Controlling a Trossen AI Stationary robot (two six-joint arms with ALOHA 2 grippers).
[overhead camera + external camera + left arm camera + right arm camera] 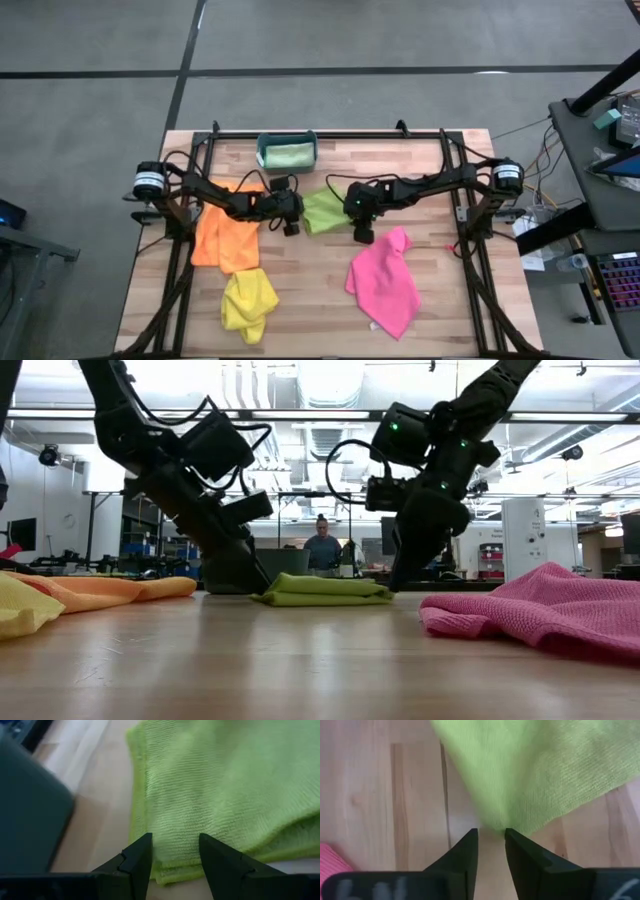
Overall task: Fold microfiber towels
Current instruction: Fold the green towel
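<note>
We see the folded lime green microfiber towel (pixel 322 212) lying flat near the middle of the pale wooden plank tabletop (pixel 310 290), with one arm at each side of it. The left pincer (pixel 175 851) is at the towel's left edge, its two dark fingers spread apart with the folded edge showing in the gap between them; we cannot tell whether they touch the cloth. The right pincer (pixel 491 841) is at the towel's right corner, its fingers drawn near each other with a narrow gap, the corner tip just at that gap; we cannot tell whether it is pinched.

The orange soft cloth (pixel 222 238) lies spread under the left arm, and the crumpled yellow cloth (pixel 248 302) sits just in front of it. The pink cloth (pixel 385 280) lies loosely spread in front of the right arm. At the back edge, the teal rectangular plastic bin (pixel 264 153) holds the pale mint green cloth (pixel 290 154).
</note>
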